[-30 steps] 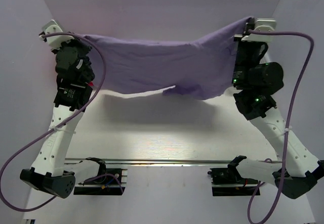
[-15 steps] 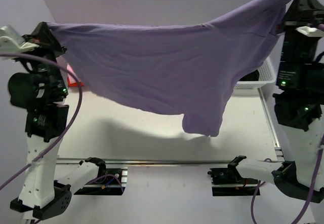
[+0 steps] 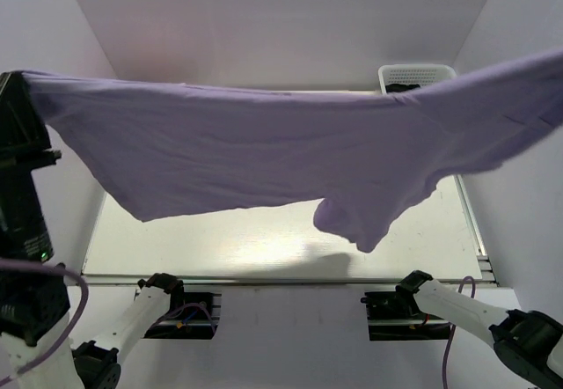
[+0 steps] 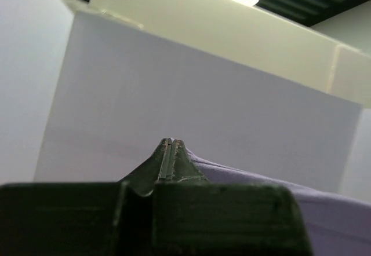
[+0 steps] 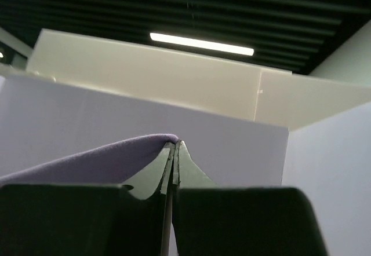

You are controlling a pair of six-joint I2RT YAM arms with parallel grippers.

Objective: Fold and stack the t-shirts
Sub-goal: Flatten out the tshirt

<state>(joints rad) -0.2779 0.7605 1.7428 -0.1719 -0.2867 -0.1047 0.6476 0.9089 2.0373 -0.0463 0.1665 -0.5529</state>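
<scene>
left gripper (image 4: 167, 147) clamped on purple t-shirt (image 3: 264, 156) corner | right gripper (image 5: 175, 147) clamped on opposite corner | t-shirt spans left-right, hanging above table (image 3: 220, 248)

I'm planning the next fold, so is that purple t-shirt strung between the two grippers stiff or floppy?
Probably very floppy: the purple t-shirt sags between its held ends, with a flap drooping below. Likely light, since fingertip pinches by the left gripper and right gripper hold it aloft. It may wrinkle when laid down.

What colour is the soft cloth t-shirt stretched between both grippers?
The t-shirt is plain lavender-purple, clearest in top external view.
</scene>
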